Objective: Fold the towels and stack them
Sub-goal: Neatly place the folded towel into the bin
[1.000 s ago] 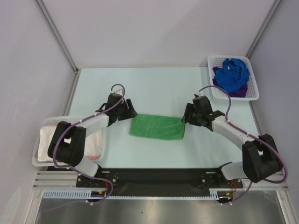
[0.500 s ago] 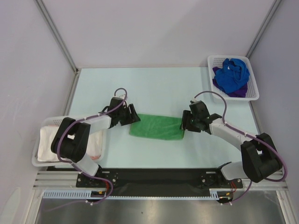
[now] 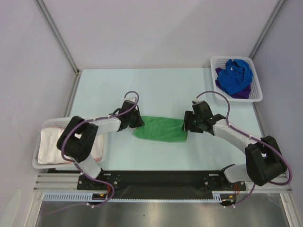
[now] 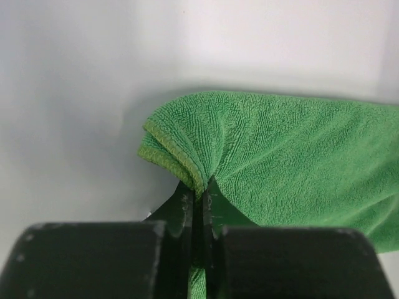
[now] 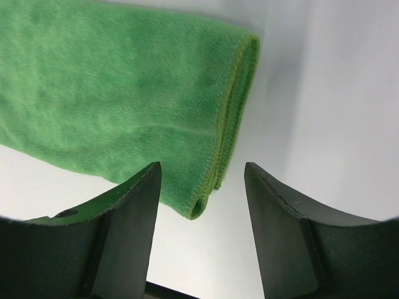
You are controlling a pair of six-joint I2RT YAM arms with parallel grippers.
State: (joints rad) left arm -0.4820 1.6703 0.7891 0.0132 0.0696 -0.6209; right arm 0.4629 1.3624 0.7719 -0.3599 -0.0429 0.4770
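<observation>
Two end effectors flank the folded green towel [image 3: 160, 129], which lies on the counter [image 3: 161, 87] in the middle, nearer the arms than the far wall. The left end effector [image 4: 201, 199] has pinched the towel's left end, puckering the cloth into a small ridge; the right end effector [image 5: 201, 187] stands wide apart around the right folded edge, gripping nothing.

Risk, as I judge it: the left pinch looks shallow and may hold only the top layers, so a lift could peel the fold open. Should the right fingers close on only one layer, the towel would be pulled crooked.

Far of the towel the counter lies bare. The basket [image 3: 220, 60] of blue and purple towels [image 3: 235, 75] sits far right, the basket [image 3: 54, 124] of white towels [image 3: 49, 146] near left, both well apart from the green one.
</observation>
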